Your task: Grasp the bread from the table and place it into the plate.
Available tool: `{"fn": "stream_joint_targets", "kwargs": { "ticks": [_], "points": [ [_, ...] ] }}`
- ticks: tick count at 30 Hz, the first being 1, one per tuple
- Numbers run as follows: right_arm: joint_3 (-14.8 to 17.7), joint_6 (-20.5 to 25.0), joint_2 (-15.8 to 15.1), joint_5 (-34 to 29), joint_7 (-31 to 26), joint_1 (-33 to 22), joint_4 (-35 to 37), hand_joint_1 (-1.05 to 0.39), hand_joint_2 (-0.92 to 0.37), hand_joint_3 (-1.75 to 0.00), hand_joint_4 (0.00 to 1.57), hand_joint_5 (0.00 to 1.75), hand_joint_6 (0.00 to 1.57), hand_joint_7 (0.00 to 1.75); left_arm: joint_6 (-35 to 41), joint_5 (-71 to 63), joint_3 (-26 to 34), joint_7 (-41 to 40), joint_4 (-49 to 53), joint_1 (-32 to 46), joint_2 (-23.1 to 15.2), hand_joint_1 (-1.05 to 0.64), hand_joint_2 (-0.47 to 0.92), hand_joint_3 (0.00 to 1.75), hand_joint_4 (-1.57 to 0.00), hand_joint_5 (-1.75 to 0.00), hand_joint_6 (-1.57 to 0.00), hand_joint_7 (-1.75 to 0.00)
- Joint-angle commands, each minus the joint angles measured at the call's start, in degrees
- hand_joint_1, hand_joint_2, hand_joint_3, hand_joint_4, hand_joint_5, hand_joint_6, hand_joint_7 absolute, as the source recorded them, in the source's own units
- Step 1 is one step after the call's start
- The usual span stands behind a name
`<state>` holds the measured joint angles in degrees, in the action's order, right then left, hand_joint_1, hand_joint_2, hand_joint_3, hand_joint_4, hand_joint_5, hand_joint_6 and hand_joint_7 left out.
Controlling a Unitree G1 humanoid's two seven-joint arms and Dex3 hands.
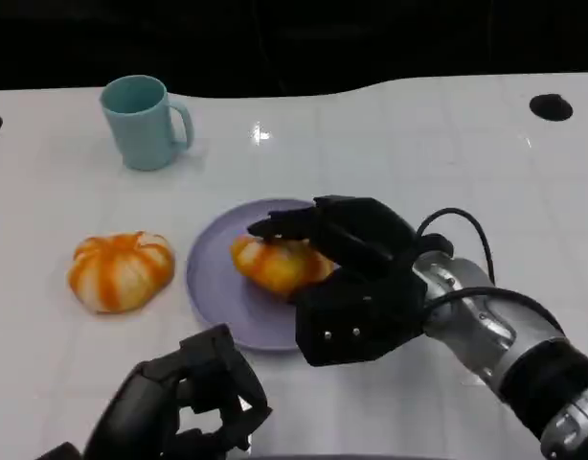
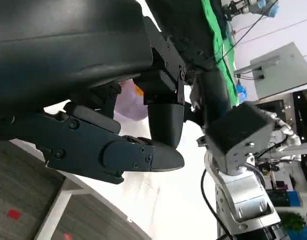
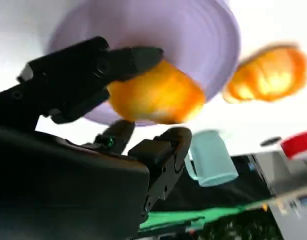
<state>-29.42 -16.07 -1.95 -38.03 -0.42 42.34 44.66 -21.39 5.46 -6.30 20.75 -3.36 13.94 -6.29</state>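
Over the lavender plate, near the middle of the white table, the robot's right hand has its black fingers wrapped around a golden bun with pale stripes — the bread. From the head view the bun sits above the plate's right half, fingers curled over its top and far side; whether it already rests on the plate or hangs just above it I cannot tell. The right wrist view shows the same grasp from above, a finger lying across the bun with the plate behind it.

A second bun, orange with white stripes, lies on the table just left of the plate, apart from its rim. Toward the far left corner stands a light teal mug, upright, handle pointing right.

At the near edge the left hand hovers low, well clear of the plate, its fingers curled inward with nothing in them — clenched loosely rather than spread. In the left wrist view those fingers are bent together, and the right forearm shows beyond them, silver and black.
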Motion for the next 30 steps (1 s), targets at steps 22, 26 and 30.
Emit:
{"fn": "stream_joint_targets", "kwargs": {
  "ticks": [22, 26, 30],
  "points": [
    [11.90, -5.36, -11.71, 13.19, 6.09, -25.88, -38.03, -0.48, -0.92, -0.13, 0.33, 0.86, 0.56, 0.17, -1.33, 0.41, 0.43, -0.02, 0.23, 1.19, -0.63, -0.55, 0.92, 0.32, -0.67, -1.75, -0.59, -1.54],
    [15.11, -8.51, -11.29, 17.71, 4.44, -31.66, -41.11, -0.29, -0.89, -0.08, 0.58, 1.06, 0.74, 0.34, -1.17, 0.74, 0.22, 0.03, -0.02, 1.48, -0.55, -0.55, 0.92, 0.31, -0.67, -1.75, -0.60, -1.53],
    [18.15, -10.73, -11.55, 21.55, 3.85, -37.49, -44.09, -0.03, -0.49, -0.86, 0.75, 1.37, 0.79, 0.96, -0.14, 1.33, 0.07, 0.10, -0.51, 1.68, -0.52, -0.53, 0.92, 0.30, -0.68, -1.75, -0.61, -1.53]
  ]
}}
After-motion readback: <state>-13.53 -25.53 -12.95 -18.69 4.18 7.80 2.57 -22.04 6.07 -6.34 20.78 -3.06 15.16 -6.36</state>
